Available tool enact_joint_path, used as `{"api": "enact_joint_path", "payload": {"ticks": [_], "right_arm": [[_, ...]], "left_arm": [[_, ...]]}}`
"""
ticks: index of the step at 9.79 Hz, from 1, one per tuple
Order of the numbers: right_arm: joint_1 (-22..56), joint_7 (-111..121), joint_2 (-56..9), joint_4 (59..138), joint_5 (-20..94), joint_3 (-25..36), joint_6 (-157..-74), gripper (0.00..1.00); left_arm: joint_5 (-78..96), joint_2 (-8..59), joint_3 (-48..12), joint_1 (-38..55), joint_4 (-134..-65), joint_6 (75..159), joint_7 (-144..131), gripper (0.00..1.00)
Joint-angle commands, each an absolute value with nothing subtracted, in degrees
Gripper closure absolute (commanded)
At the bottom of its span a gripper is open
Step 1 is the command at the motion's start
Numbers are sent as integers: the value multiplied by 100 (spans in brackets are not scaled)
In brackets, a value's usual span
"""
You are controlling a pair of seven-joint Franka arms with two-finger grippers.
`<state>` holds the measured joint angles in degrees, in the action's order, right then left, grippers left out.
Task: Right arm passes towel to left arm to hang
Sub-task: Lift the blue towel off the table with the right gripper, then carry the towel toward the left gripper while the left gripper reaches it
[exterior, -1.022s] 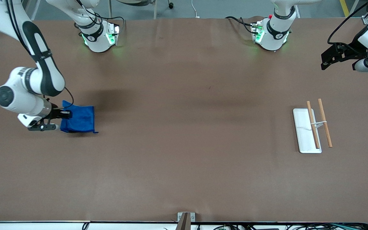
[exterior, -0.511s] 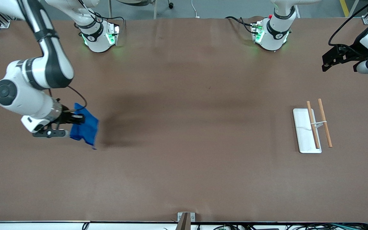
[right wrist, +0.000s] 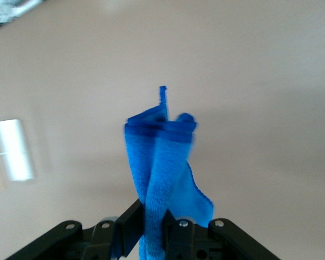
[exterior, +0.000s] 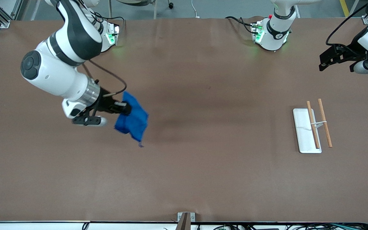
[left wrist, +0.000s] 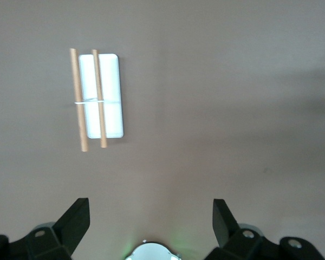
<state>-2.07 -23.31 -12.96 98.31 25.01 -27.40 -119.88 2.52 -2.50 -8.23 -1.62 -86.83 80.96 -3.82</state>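
My right gripper (exterior: 125, 108) has lifted the towel (exterior: 132, 121) clear off the brown table (exterior: 203, 166) and swung it toward mid-table, jaws clamped on one edge; handover approach judged underway. My left gripper (exterior: 326, 62) waits open above the rack (exterior: 313, 127). Grey floor past the bases.

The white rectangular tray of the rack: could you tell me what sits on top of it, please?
Over the white rectangular tray one wooden rod runs lengthwise, with a second wooden rod beside the tray, joined by a thin white crosspiece. The strip of tray beneath the rod is covered.
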Motion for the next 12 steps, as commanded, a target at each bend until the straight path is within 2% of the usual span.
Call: {"api": "enact_joint_path", "payload": {"ticks": [1, 5, 6, 8, 9, 12], "right_arm": [[-282, -2417, -1318, 9800, 3424, -3249, -12294, 100], [-246, -2417, -1327, 9826, 5726, -3998, -13366, 100], [-229, -2417, -1345, 9826, 6087, -4086, -13394, 100], [-220, -2391, -1345, 9809, 6844, -4166, -13569, 100], [-168, -2312, -1345, 9800, 7116, -4270, -13910, 100], [-106, -2268, -1572, 9703, 7207, -4491, -14430, 100]], "left_arm": [[1197, 182, -853, -193, -8727, 8024, -334, 0], [4000, 1455, -853, -211, -8842, 9042, -308, 0], [4895, 1850, -853, -237, -8807, 9140, -221, 0], [6428, 2511, -852, -360, -8859, 9062, 646, 0], [6860, 2722, -861, -360, -8912, 9053, 894, 0], [8294, 3137, -1089, -281, -9279, 8746, 1281, 0]]}}
